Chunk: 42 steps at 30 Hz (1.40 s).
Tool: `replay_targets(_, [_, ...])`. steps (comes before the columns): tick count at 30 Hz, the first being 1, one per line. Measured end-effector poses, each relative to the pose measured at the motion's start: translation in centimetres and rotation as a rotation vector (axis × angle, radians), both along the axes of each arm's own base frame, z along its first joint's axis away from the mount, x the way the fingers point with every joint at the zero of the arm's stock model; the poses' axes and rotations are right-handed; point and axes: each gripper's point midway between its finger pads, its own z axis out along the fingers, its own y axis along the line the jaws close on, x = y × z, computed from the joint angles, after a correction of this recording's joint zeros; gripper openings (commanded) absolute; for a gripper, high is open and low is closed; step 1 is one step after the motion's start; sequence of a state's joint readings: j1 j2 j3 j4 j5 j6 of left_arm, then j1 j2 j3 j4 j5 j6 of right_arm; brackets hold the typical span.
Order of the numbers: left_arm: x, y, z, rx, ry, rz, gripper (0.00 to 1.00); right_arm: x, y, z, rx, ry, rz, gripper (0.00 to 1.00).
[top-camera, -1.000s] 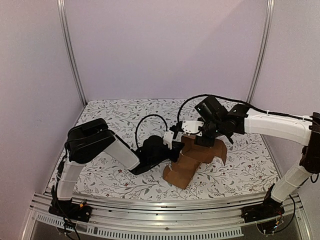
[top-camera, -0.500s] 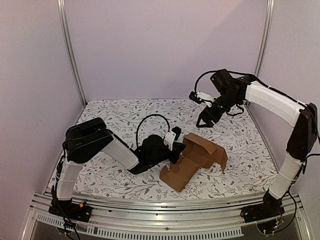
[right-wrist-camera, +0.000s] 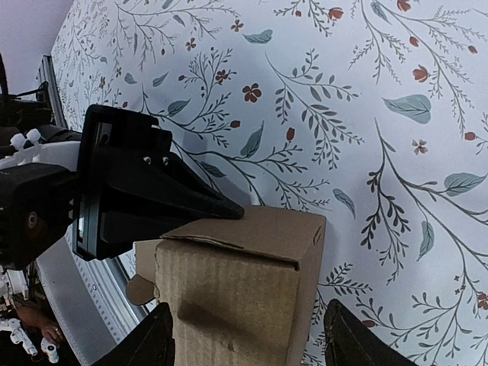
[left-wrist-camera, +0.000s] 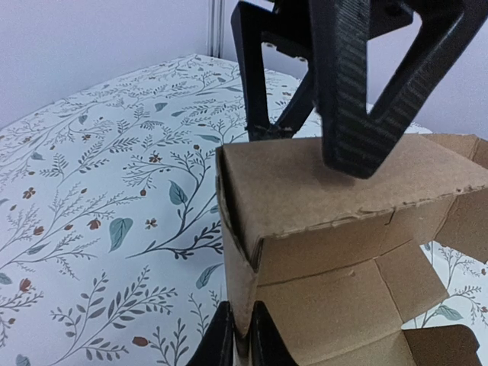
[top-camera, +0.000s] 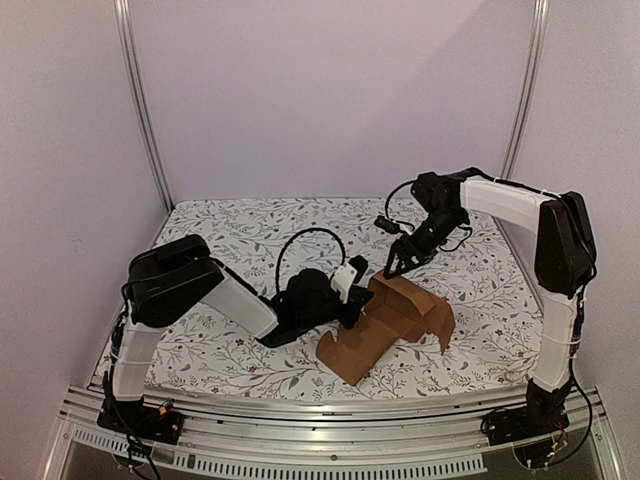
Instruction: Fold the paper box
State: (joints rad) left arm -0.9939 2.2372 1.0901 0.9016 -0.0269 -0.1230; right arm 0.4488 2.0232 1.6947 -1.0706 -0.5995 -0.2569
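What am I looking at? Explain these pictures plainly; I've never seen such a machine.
This is a robot: a left arm and a right arm bolted at the table's near edge, each ending in a two-finger gripper. One picture looks down from above and behind them; the other two come from cameras on each wrist. On the white floral-patterned tablecloth lies a plain brown cardboard paper box, partly folded, with flaps standing up. The left gripper pinches one cardboard wall between its shut fingers. The right gripper hangs open over the box's far end, holding nothing.
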Motion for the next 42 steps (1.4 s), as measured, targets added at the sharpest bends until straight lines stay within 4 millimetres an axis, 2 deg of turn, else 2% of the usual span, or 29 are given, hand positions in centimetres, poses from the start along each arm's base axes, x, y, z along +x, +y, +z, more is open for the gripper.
replay_targets(3, [0.0,-0.1,0.0,0.001,0.001,-0.002,0.12,-0.4,0.3,-0.5,0.01,0.037,0.001,0.58])
replay_targets(6, [0.0,-0.2,0.1,0.001,0.003,-0.005,0.18,-0.8,0.3,-1.2,0.011,0.078,0.001,0.54])
replay_targets(12, [-0.1,-0.4,0.0,0.01,0.01,-0.015,0.21,-1.0,0.4,-1.6,0.013,0.101,0.003,0.53])
replay_targets(26, [0.9,-2.2,0.1,0.037,0.0,-0.022,0.1,-1.4,0.2,-2.0,0.016,0.149,-0.004,0.54])
replay_targets(28, [1.1,-2.3,0.1,0.04,-0.003,-0.017,0.11,-1.3,0.1,-2.0,0.019,0.15,-0.008,0.54])
replay_targets(31, [1.2,-2.2,0.0,0.046,-0.009,-0.007,0.18,-1.3,0.1,-1.9,0.022,0.152,-0.01,0.55])
replay_targets(42, [0.9,-2.8,-0.1,0.039,-0.01,-0.042,0.11,-1.5,-0.2,-2.0,0.025,0.182,-0.02,0.55])
